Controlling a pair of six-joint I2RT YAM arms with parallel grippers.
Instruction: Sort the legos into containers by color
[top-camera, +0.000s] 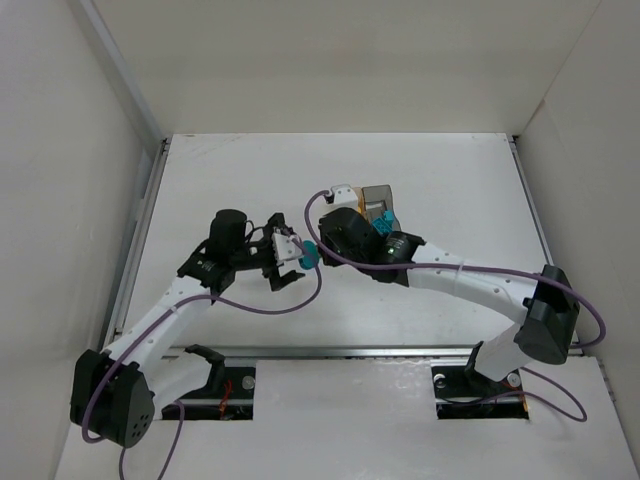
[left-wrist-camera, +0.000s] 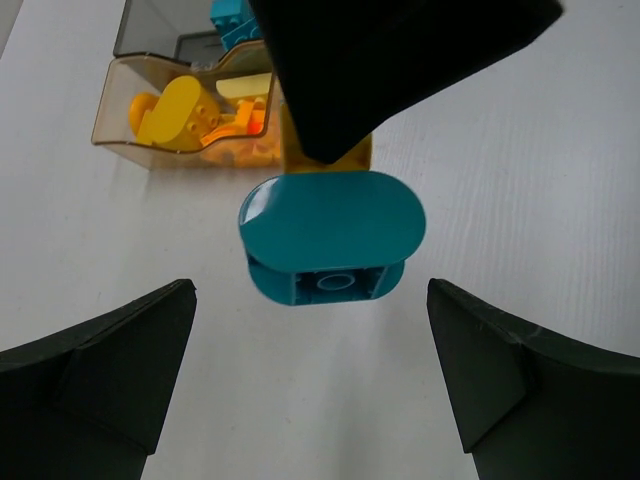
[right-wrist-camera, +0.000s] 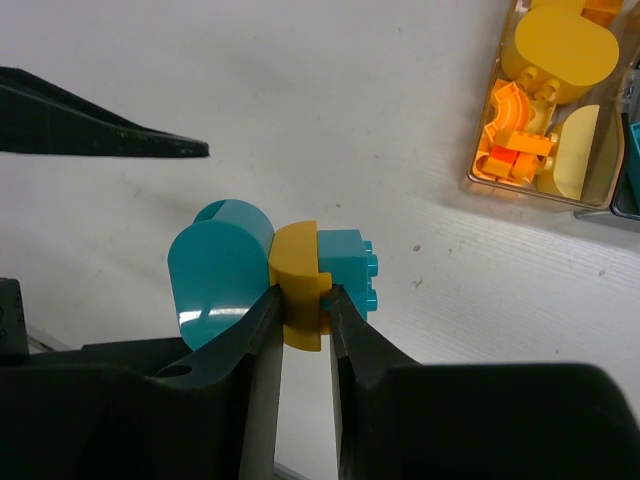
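My right gripper (right-wrist-camera: 303, 295) is shut on a yellow lego (right-wrist-camera: 295, 262) held above the table. A rounded teal lego (right-wrist-camera: 215, 280) is joined to one side of it and a teal brick (right-wrist-camera: 347, 265) to the other. My left gripper (left-wrist-camera: 310, 370) stands wide open just in front of the rounded teal lego (left-wrist-camera: 332, 235), not touching it. In the top view the two grippers meet at the teal lego (top-camera: 308, 255). The amber container (left-wrist-camera: 118, 128) holds several yellow and orange legos (left-wrist-camera: 180, 110). The grey container (left-wrist-camera: 150, 25) beside it holds teal legos (left-wrist-camera: 232, 15).
The containers (top-camera: 378, 198) stand mid-table, partly hidden under the right wrist. White walls enclose the table at left, right and back. A metal rail (top-camera: 350, 352) runs along the near edge by the arm bases.
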